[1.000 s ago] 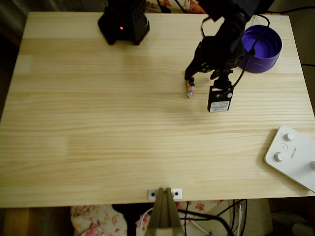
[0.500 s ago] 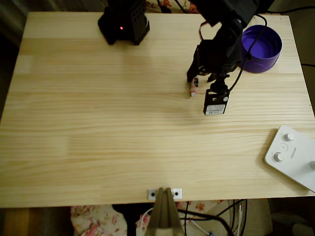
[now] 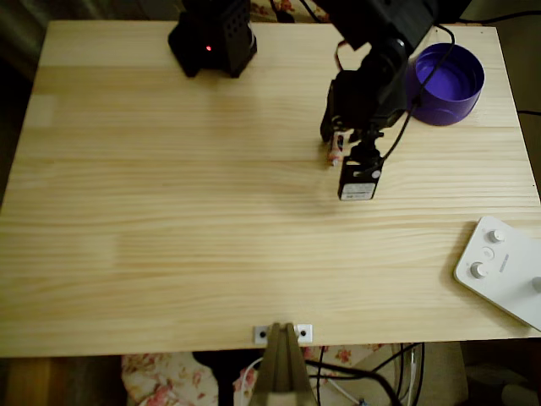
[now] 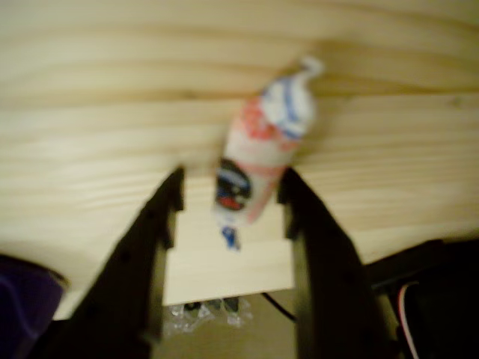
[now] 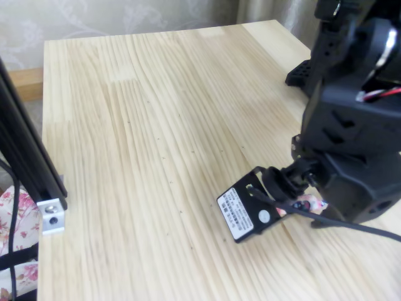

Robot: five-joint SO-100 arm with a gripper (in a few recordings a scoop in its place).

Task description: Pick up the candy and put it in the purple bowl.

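In the overhead view the black box with a red light (image 3: pixel 212 38) sits at the far left part of the wooden table (image 3: pixel 169 220), well apart from the work. To its right, the gripper (image 3: pixel 336 145) hangs over the candy (image 3: pixel 335 150), which shows as a small pale speck just beside the dark arm body, near the table's upper middle. The wrist view gives the closer look: the candy (image 4: pixel 258 153) sits between the two dark fingers (image 4: pixel 150 247), its twisted end pointing away from the camera and its wrapper's red and dark marks facing it. The fingers stand partly apart, roughly the candy's width, with the right one close against the wrapper; the blur makes it impossible to tell whether they actually pinch it or whether it is off the wood. In the fixed view a bit of pink wrapper (image 5: pixel 308 204) peeks out low beside the arm, at table level. Farther right in the overhead view, the purple bowl (image 3: pixel 461 100) stands near the table's far right corner with nothing seen inside it, and the white device with knobs (image 3: pixel 507 275) lies at the right edge nearer the camera. As a judgement, the task is in its early half: the approach is done, the grasp looks about to close, and the lift, the carry to the bowl and the release are all left.
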